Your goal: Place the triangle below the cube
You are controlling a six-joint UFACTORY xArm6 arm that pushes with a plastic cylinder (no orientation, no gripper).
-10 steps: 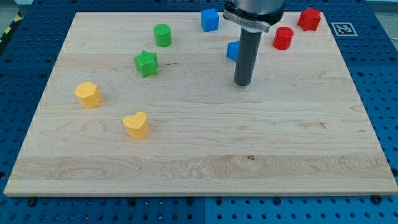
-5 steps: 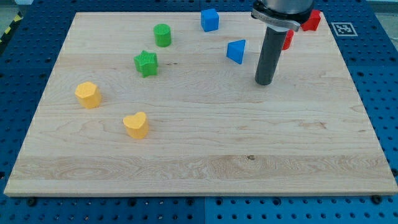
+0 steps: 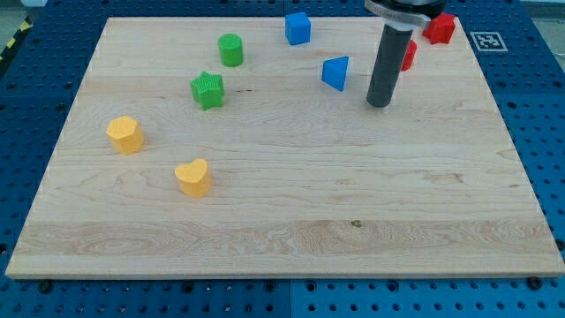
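Jaws: none showing; I am seeing only a rod.
My tip [image 3: 379, 105]: sitting right of the blue triangle [image 3: 335, 72], apart.
Blue cube [image 3: 297, 27]: lying up-left of the triangle.

Every block sits on the wooden board [image 3: 291, 221]. The blue cube [image 3: 297, 27] lies at the view's top edge, with the blue triangle [image 3: 335, 72] below it and slightly to the view's right. My tip [image 3: 379, 104] rests just right of the triangle and a little lower, apart from it. A red cylinder [image 3: 407, 55] stands partly hidden behind the rod, and a red block [image 3: 440, 28] lies further up and right. Left of the cube are the green cylinder [image 3: 230, 49] and, lower, the green star [image 3: 207, 90]. Nearer the view's bottom left lie the yellow hexagonal block [image 3: 124, 134] and the yellow heart [image 3: 192, 177].
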